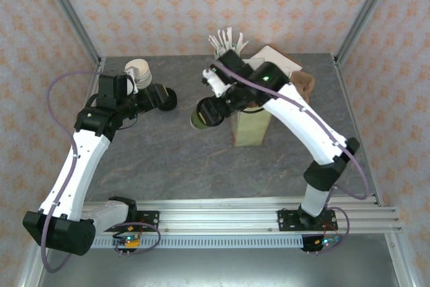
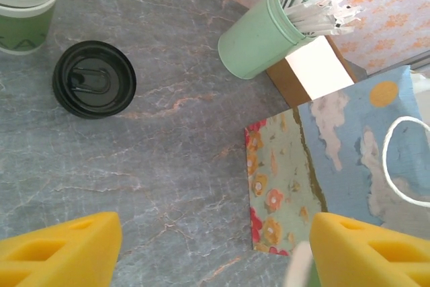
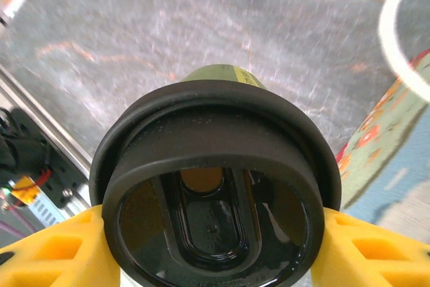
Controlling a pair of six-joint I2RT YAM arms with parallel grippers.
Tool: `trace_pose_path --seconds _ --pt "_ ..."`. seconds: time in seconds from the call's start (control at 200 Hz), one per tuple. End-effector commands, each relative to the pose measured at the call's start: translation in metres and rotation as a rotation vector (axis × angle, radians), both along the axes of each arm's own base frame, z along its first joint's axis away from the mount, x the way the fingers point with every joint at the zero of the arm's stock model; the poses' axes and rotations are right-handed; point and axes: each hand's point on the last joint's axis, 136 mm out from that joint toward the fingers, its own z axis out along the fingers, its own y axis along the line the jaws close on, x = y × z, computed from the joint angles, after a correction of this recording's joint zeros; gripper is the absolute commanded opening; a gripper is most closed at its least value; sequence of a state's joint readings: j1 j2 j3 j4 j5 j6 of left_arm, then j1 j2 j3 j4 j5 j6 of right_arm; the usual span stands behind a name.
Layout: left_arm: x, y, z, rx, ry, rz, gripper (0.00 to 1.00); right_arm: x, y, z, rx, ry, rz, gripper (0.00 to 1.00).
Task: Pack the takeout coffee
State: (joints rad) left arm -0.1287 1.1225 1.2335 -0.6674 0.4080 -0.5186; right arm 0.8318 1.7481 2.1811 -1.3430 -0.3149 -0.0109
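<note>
The takeout coffee is a small green cup with a round black lid. My right gripper is shut on it, one yellow finger pressed against each side just under the lid. In the top view the cup hangs tilted in that gripper, just left of the upright paper bag. My left gripper is open with nothing between its fingers, hovering over bare table near the bag's flowered side. In the top view, this gripper is left of the cup.
A loose black lid lies on the table by a stack of lidless green cups. A mint holder of white straws stands at the back next to a brown and white packet. The bag's white handle loops close by.
</note>
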Motion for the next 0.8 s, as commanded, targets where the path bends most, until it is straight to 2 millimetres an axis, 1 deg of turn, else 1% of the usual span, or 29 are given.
trace_pose_path --seconds 0.0,0.055,0.12,0.27,0.37,0.49,0.586,0.661,0.741,0.796 --pt "0.005 -0.016 0.03 -0.043 -0.077 -0.052 0.74 -0.001 -0.013 0.009 0.002 0.018 -0.054 0.62" --pt "0.007 -0.023 0.034 -0.076 -0.078 -0.061 0.74 0.001 -0.02 0.017 0.011 0.0 -0.074 0.62" --pt "0.011 -0.033 0.038 -0.103 -0.086 -0.09 0.75 0.002 -0.027 0.032 0.052 -0.022 -0.099 0.62" --pt "0.03 -0.057 0.041 -0.183 -0.064 -0.161 0.76 0.009 -0.052 0.063 0.146 -0.061 -0.189 0.61" --pt "0.041 -0.078 0.041 -0.189 -0.057 -0.213 0.78 0.015 -0.072 0.079 0.207 -0.079 -0.263 0.61" --pt "0.054 -0.108 0.043 -0.207 -0.049 -0.29 0.81 0.023 -0.094 0.098 0.286 -0.103 -0.346 0.61" --pt "0.065 -0.127 0.042 -0.221 -0.038 -0.332 0.81 0.03 -0.115 0.106 0.312 -0.122 -0.423 0.6" --pt "0.073 -0.144 0.039 -0.226 -0.02 -0.373 0.8 0.033 -0.125 0.112 0.338 -0.136 -0.461 0.6" --pt "0.078 -0.163 0.035 -0.232 0.001 -0.409 0.76 0.037 -0.136 0.112 0.329 -0.153 -0.509 0.6" --pt "0.083 -0.173 0.028 -0.231 0.02 -0.421 0.7 0.042 -0.143 0.108 0.302 -0.161 -0.547 0.59"
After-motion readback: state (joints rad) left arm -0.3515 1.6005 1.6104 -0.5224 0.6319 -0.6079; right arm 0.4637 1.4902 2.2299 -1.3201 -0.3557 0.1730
